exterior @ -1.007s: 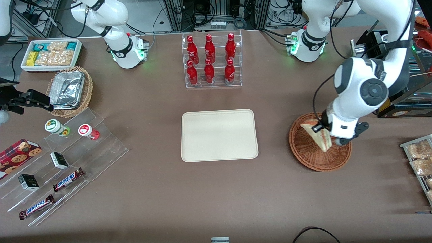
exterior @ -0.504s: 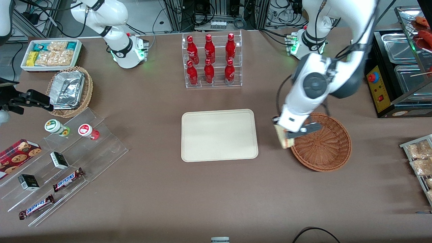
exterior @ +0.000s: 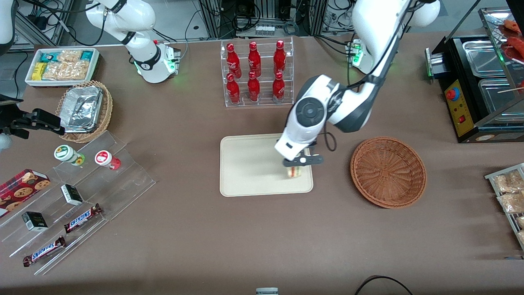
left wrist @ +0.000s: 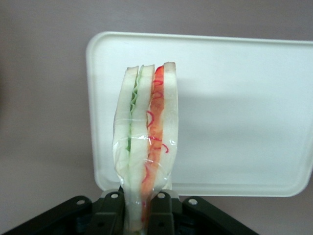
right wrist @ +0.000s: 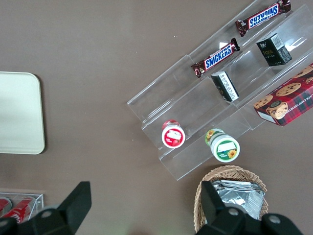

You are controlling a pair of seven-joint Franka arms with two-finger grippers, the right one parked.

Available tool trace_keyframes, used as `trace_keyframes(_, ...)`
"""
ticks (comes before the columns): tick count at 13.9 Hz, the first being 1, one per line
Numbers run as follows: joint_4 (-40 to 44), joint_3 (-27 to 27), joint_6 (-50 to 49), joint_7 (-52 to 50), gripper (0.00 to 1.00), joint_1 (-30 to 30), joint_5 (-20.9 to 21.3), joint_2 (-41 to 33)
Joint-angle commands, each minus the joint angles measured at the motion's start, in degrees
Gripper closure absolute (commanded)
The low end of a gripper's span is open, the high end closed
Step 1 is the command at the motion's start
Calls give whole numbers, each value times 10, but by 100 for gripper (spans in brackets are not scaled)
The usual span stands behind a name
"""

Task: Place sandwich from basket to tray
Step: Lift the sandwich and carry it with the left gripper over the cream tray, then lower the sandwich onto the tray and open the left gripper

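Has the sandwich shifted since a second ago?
Yes. Held in the gripper, the sandwich has left the basket and now hangs over the tray, at its edge nearest the basket.

A brown table (exterior: pixel 196 229) fronts cable-strewn metal racks (exterior: pixel 262 16).

Brown table (exterior: pixel 196 229) — tray (exterior: pixel 245 164), basket (exterior: pixel 388 172), bottle rack (exterior: pixel 258 73), perhaps acrylic snack steps (exterior: pixel 82 196); end effector (exterior: pixel 295 163) above tray.
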Motion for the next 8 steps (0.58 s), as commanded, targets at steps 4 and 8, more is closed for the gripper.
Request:
trace_keyframes(4,107,-7,-21,-6,100,-46,-13,94)
trace_keyframes(8,141,-6,-21,-23,100,-61,-8,132)
